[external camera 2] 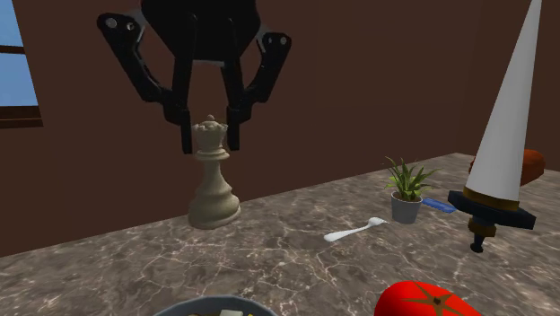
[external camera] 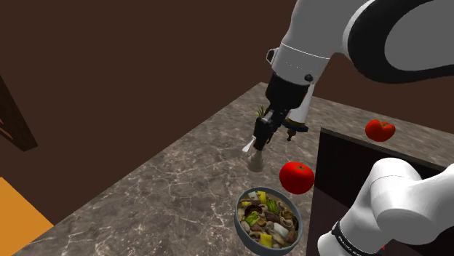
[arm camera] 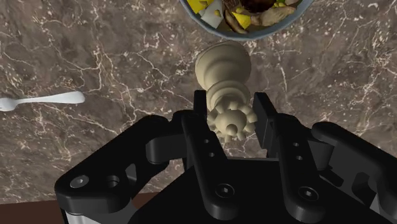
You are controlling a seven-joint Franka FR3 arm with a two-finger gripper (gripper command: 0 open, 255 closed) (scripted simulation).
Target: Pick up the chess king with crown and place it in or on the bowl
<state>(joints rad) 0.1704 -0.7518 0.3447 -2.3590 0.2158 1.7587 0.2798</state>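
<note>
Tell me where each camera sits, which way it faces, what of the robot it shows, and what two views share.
Shoulder view: high beside the stand, looking down over the marble counter; shows the white arm and gripper.
Second exterior view: low near counter level, facing the brown wall; shows the gripper head-on.
Wrist view: on the hand, looking down along the gripper at the counter.
Shared: the second exterior and wrist views both show the chess king, white spoon and bowl.

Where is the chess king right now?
In the shoulder view, the chess king stands upright on the marble counter near the middle, just above the bowl, its crown clasped between the jaws of the gripper.
</note>
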